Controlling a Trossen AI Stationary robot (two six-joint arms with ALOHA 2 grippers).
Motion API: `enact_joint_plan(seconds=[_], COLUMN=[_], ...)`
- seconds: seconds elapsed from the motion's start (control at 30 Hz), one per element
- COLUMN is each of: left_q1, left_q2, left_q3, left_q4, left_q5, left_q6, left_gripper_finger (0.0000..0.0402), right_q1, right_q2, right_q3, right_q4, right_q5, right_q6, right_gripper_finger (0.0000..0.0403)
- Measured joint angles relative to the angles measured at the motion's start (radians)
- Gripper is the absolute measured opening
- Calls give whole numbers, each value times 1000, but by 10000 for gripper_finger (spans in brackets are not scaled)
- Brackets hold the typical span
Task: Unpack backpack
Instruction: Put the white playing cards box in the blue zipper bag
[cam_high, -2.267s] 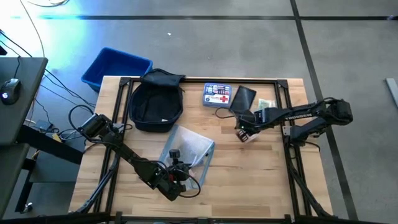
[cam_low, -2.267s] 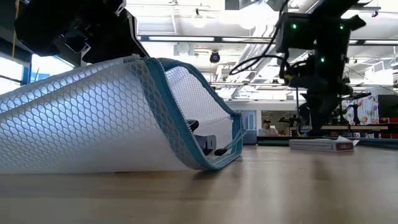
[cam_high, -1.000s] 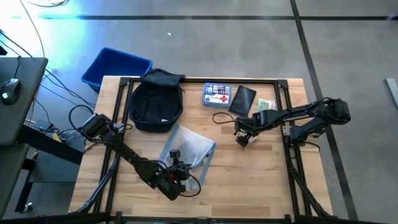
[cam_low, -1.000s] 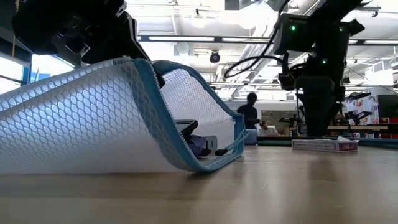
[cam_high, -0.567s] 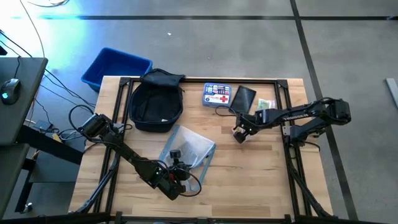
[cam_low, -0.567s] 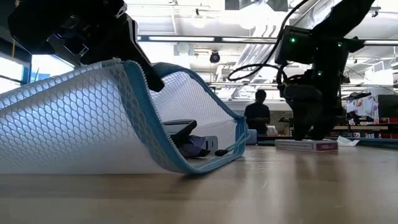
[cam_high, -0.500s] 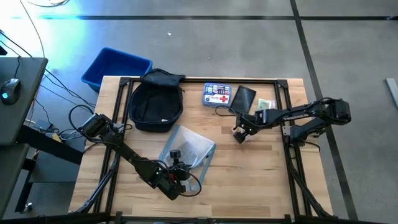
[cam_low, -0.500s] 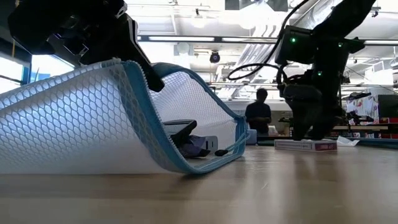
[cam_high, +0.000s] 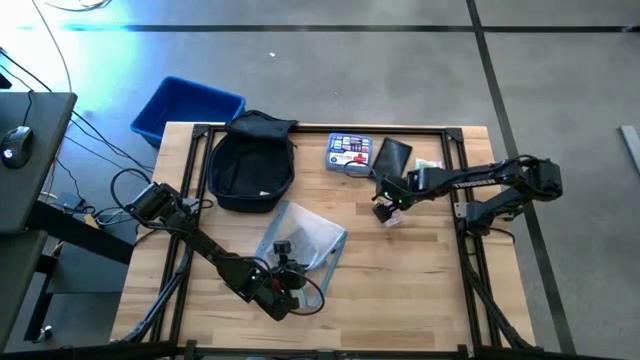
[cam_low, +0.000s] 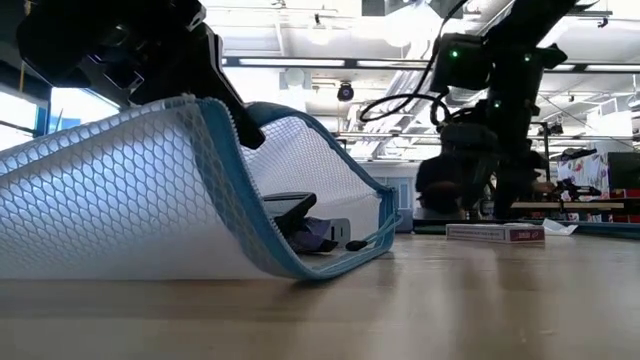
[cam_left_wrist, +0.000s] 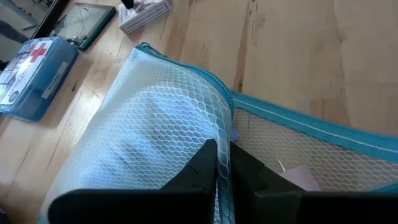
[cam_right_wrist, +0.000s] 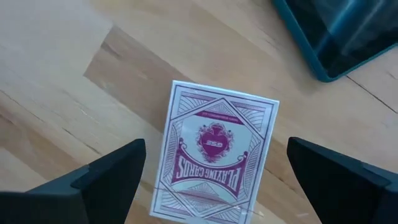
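backpack (cam_high: 252, 160): lay at table's far left, untouched
left gripper (cam_left_wrist: 222, 169): pinched shut on mesh pouch (cam_high: 305, 238) edge, near front
right gripper (cam_right_wrist: 214, 165): fingers spread wide over playing card box (cam_right_wrist: 214, 158), holding nothing

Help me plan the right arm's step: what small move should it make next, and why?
Probably lower straight down and close on the card deck. The right gripper is open, with its fingers on either side of the deck, which lies flat on the table, apart from the tablet. The left gripper is shut on the mesh pouch, so it is busy.
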Motion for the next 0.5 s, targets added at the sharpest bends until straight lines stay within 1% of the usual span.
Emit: enact_joint_plan(seconds=[0.1, 0.27, 0.4, 0.5], left_q1=[0, 0, 0, 0], left_q2=[0, 0, 0, 0], left_q3=[0, 0, 0, 0], left_q4=[0, 0, 0, -1], left_q5=[3, 3, 5, 9], left_q6=[-1, -1, -1, -1], left_gripper_finger=[0, 0, 0, 0], right_q1=[8, 25, 26, 26], right_q2=[32, 143, 227, 250], right_q3=[1, 1, 14, 18], right_q4=[-13, 82, 74, 71], right_q5=[13, -15, 2, 5], right_q6=[20, 11, 0, 3], right_gripper_finger=[376, 376, 376, 374])
